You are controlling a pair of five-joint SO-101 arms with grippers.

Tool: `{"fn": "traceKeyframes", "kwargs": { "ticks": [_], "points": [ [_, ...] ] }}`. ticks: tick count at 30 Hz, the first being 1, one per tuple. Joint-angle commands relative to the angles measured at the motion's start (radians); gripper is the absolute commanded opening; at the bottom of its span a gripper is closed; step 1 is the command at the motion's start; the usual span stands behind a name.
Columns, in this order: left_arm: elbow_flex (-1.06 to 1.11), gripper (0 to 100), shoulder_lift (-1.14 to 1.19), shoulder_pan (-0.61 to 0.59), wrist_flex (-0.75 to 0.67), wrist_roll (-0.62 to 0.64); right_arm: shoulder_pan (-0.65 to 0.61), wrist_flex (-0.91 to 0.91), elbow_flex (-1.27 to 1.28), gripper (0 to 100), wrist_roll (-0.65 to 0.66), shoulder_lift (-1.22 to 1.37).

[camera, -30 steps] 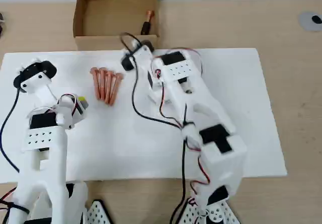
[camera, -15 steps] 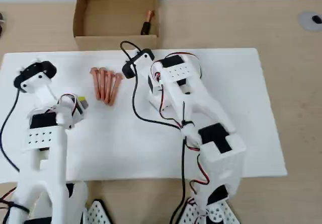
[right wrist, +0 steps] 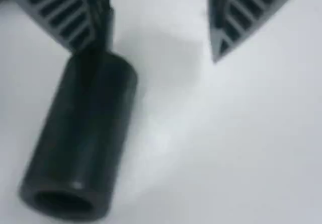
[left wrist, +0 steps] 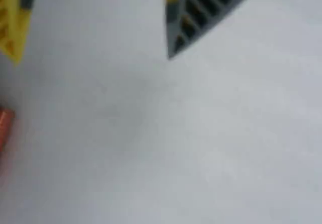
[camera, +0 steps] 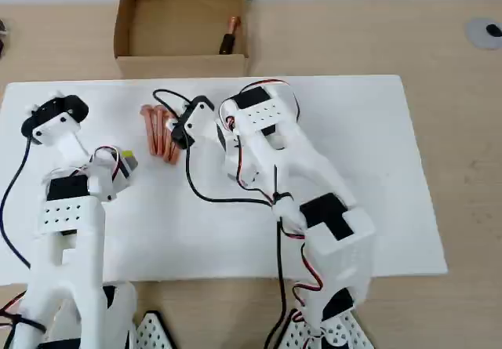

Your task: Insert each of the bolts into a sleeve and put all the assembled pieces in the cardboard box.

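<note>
Cardboard box (camera: pixel 121 29), open-topped, stands on the pale wooden table (camera: pixel 459 129) at the far edge of a white sheet (camera: pixel 376 169), with one copper-and-black assembled piece (camera: pixel 230 35) inside against a side wall. Loose copper bolts (camera: pixel 161 133) lie bunched on the sheet. The right gripper (right wrist: pixel 156 50) is spread wide, one finger touching a black cylindrical sleeve (right wrist: pixel 80 143) lying on the sheet. The left gripper (left wrist: pixel 90 53) is spread wide, empty.

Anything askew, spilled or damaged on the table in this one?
Nothing stands out. The bolts lie side by side on the white sheet, one assembled piece rests in the cardboard box, and a black sleeve lies on its side beside the right gripper's open jaws.
</note>
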Motion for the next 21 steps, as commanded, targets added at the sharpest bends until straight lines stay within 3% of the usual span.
{"fn": "traceKeyframes", "kwargs": {
  "ticks": [1, 12, 21],
  "points": [
    [-0.046, 21, -0.004, 0.017, -0.005, 0.0, 0.027, 0.006, -0.05, 16.7, 0.035, -0.01],
    [-0.032, 21, -0.007, 0.017, -0.006, 0.0, 0.038, 0.144, -0.317, 21.3, 0.043, -0.007],
    [-0.032, 21, -0.007, 0.017, -0.006, 0.0, 0.036, 0.117, -0.314, 21.3, 0.038, 0.039]
  ]
}}
